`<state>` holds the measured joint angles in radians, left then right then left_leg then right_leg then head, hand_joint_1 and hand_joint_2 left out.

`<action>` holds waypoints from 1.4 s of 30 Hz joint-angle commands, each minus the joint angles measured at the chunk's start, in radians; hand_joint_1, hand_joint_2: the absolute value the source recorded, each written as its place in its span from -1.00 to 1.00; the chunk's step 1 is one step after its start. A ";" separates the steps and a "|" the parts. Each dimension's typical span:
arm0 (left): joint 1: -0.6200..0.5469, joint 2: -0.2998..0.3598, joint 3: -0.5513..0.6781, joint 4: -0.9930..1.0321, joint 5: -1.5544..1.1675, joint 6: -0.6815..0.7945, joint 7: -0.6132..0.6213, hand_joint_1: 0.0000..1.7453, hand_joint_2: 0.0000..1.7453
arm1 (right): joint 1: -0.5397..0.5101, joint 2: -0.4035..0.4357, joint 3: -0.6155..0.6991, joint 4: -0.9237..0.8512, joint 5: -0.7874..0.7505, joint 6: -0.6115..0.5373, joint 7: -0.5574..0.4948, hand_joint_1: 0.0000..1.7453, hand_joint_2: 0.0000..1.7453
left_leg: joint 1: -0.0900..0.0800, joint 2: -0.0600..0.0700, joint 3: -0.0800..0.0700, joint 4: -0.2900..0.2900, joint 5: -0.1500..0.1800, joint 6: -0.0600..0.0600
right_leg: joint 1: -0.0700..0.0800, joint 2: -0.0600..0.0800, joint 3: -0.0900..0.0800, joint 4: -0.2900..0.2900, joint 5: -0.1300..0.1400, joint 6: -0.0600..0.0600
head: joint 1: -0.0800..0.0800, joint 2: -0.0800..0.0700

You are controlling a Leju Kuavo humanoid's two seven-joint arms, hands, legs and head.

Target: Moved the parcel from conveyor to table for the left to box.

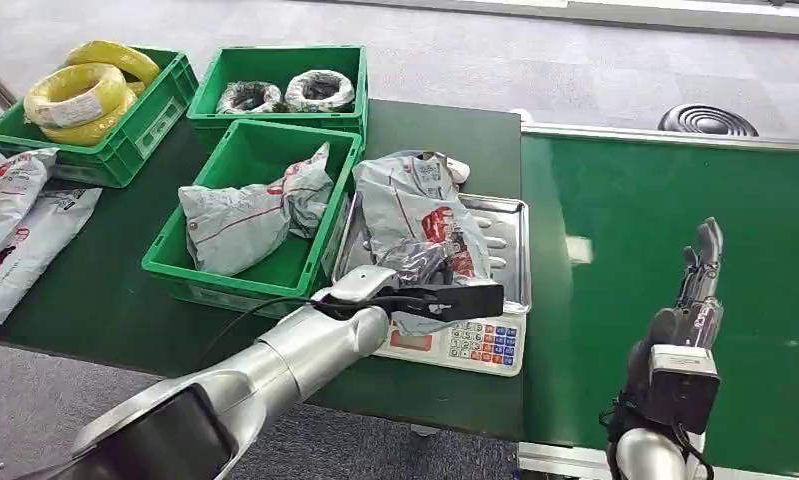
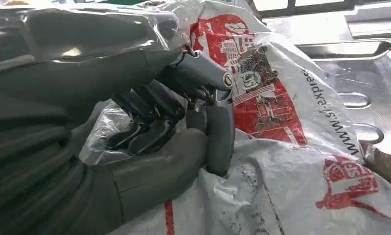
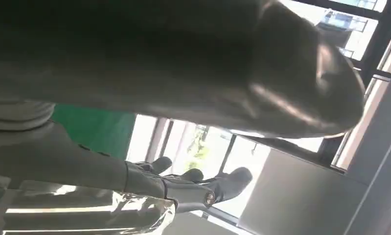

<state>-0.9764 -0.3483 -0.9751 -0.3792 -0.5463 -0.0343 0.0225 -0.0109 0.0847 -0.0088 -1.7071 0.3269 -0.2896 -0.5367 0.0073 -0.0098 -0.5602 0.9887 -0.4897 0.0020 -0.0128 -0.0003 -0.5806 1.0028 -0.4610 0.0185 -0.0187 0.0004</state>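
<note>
Parcel on the scale tray, left hand grasping it.

The grey parcel (image 1: 415,215) with red print lies crumpled on the steel tray of the scale (image 1: 511,225), which stands on the green desk (image 1: 445,135) just beside the conveyor (image 1: 665,230). The left hand (image 1: 425,268) grips the near end of the parcel; the left wrist view shows its dark fingers (image 2: 154,105) and thumb clenched on a fold of the plastic. A green crate (image 1: 175,262) just left of the scale holds another grey parcel (image 1: 250,215). The right hand (image 1: 697,285) hovers over the conveyor belt, released, its fingers stretched out straight and holding nothing.
</note>
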 commanded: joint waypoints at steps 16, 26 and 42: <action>-0.148 0.052 0.327 -0.066 0.057 0.221 -0.135 -1.00 1.00 | -0.045 0.003 0.016 0.083 -0.001 -0.003 0.024 -1.00 -1.00 | 0.001 0.004 0.000 0.000 0.000 -0.001 | 0.001 0.003 -0.001 0.000 0.001 -0.002 | 0.000 0.000; -0.121 0.018 0.281 0.010 -0.011 0.176 -0.112 -1.00 1.00 | -0.043 -0.009 0.015 0.092 0.000 -0.001 0.024 -1.00 -1.00 | 0.000 0.001 0.001 -0.001 0.000 -0.001 | 0.001 0.001 0.001 -0.001 0.001 -0.001 | 0.000 0.000; -0.025 -0.001 -0.018 0.052 -0.072 -0.056 0.036 -1.00 1.00 | -0.022 -0.012 0.012 0.082 -0.003 -0.006 0.012 -1.00 -1.00 | 0.001 0.001 0.002 -0.001 0.000 -0.001 | 0.001 0.001 0.002 -0.002 0.001 -0.001 | 0.000 0.000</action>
<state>-1.0008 -0.3468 -0.8336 -0.3967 -0.6275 -0.0569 0.0363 -0.0267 0.0843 0.0053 -1.6663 0.3300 -0.2937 -0.5161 0.0072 -0.0101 -0.5606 0.9887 -0.4895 0.0017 -0.0129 -0.0003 -0.5809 1.0030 -0.4610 0.0185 -0.0187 0.0004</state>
